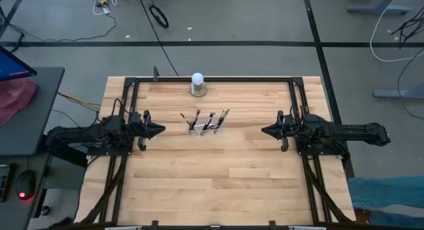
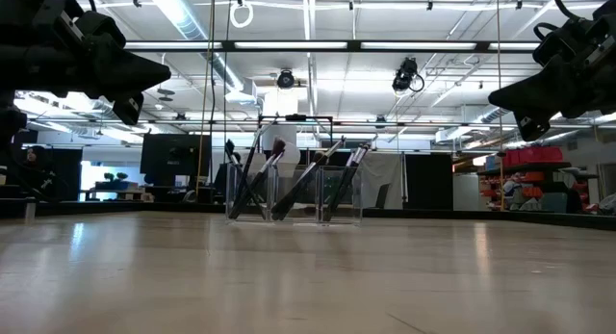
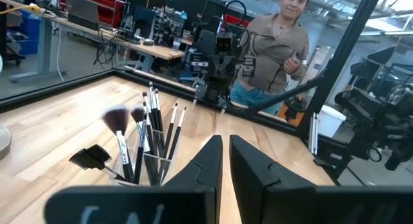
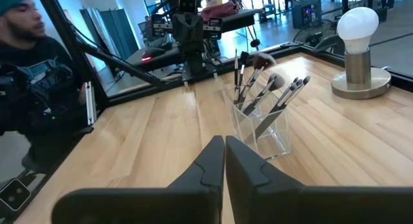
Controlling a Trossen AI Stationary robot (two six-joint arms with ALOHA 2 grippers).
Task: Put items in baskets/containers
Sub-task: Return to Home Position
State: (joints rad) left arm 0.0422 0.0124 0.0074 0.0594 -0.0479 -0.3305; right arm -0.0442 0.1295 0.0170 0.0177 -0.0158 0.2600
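Your brushes (image 4: 276,82) stand in the clear holder (image 4: 271,140) on the desk (image 1: 218,183); both jaws sit closed, empty, well off to either side. A careless inward swing could topple it.

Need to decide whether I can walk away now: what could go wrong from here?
1. The brushes lean out over the rim of the clear holder. It looks top-heavy, so a knock could tip it.
2. A person stands just beyond the table edge behind the right tool, and another person stands off to one side of the left tool. An outward swing might come near them.
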